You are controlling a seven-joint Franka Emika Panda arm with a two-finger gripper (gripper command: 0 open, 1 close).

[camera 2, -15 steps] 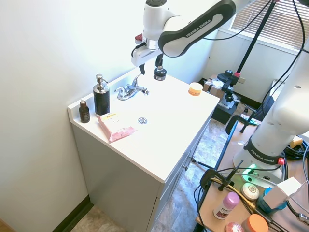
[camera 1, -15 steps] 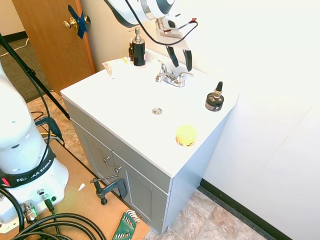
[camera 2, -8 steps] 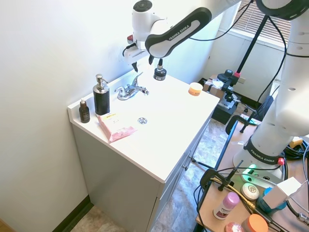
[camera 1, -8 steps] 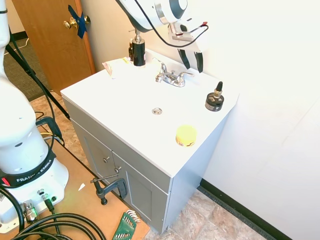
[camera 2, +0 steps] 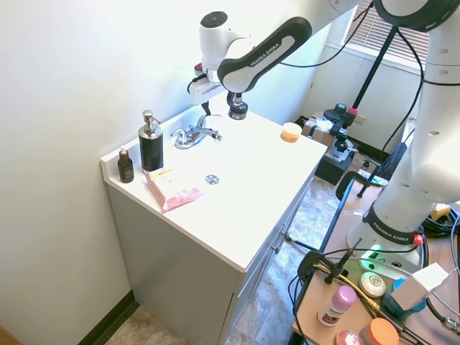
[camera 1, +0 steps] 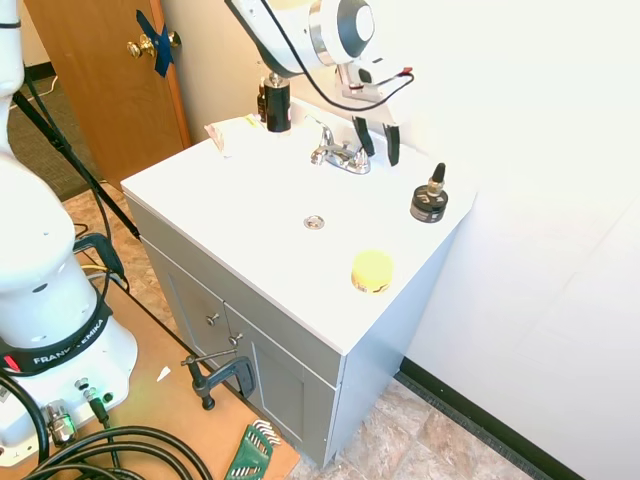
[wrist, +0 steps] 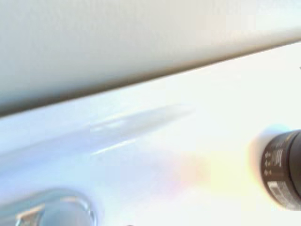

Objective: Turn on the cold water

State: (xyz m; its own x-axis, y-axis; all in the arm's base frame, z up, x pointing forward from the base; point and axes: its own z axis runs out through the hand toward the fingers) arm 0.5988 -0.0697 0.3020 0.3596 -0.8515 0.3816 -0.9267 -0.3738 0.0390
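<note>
- First exterior view: our jaws (camera 1: pixel 374 142) had dropped from above to the cold lever (camera 1: pixel 372 152) at the faucet's (camera 1: pixel 340 156) right, parted and empty.
- Lever looked unturned; we judged pushing it came next.
- Dropper bottle (camera 1: pixel 429 198) stood near on the counter (camera 1: pixel 250 215).

The hand (camera 1: pixel 377 139) hangs over the sink counter by the back wall, just above the faucet (camera 1: pixel 340 154); a dropper bottle (camera 1: pixel 429 197) stands beside it, a soap pump (camera 1: pixel 276 100) beyond the faucet
</note>
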